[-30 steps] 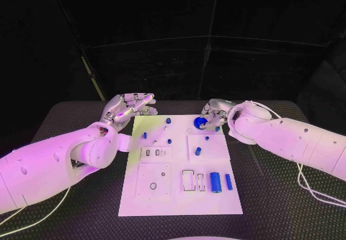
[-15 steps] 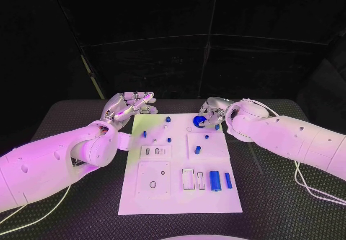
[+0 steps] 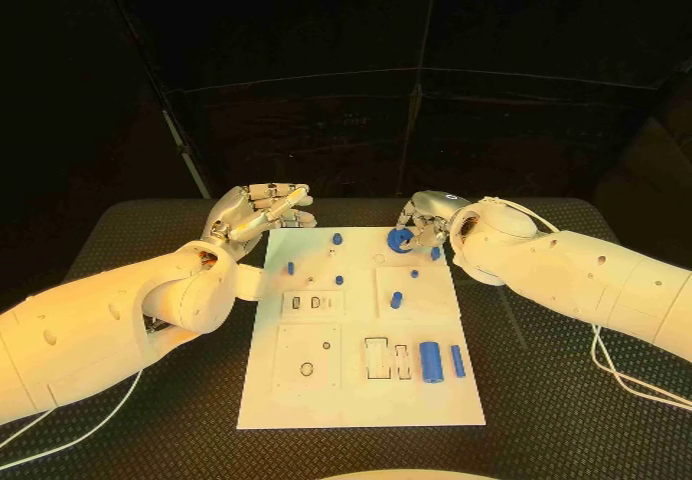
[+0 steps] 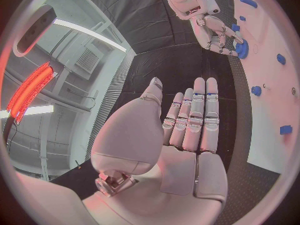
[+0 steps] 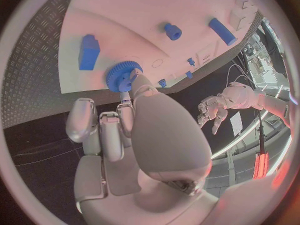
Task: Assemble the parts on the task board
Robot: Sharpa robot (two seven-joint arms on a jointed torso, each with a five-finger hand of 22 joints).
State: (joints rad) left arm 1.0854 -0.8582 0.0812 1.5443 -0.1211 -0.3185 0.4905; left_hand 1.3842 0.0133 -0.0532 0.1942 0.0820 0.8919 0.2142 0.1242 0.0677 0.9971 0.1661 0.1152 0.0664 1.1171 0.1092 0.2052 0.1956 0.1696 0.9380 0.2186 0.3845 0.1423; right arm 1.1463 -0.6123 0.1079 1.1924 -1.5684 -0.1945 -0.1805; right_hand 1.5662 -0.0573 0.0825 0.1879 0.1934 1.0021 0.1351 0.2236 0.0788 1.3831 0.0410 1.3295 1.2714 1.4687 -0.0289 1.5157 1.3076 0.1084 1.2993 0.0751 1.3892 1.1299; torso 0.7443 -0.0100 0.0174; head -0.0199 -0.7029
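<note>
The white task board (image 3: 361, 395) lies in the middle of the table. My right hand (image 3: 426, 224) is at the board's far right corner and pinches a blue gear (image 3: 400, 238) between thumb and fingers. In the right wrist view the gear (image 5: 124, 75) sits at the edge of the board (image 5: 125, 20), beside a blue block (image 5: 89, 51). My left hand (image 3: 260, 212) hovers over the far left corner, its fingers straight and holding nothing; the left wrist view shows its bare palm (image 4: 187, 135). A large blue cylinder (image 3: 430, 363) and a slim blue bar (image 3: 457, 362) lie near the front right.
Small blue pegs (image 3: 336, 240) stand across the board's far half, and a short blue cylinder (image 3: 397, 299) lies mid-board. Rectangular slots (image 3: 376, 359) and a round hole (image 3: 306, 371) open in the front half. Black textured table (image 3: 548, 400) surrounds the board.
My right hand has shifted the gear slightly toward the board's far edge. The left hand has stayed in place.
</note>
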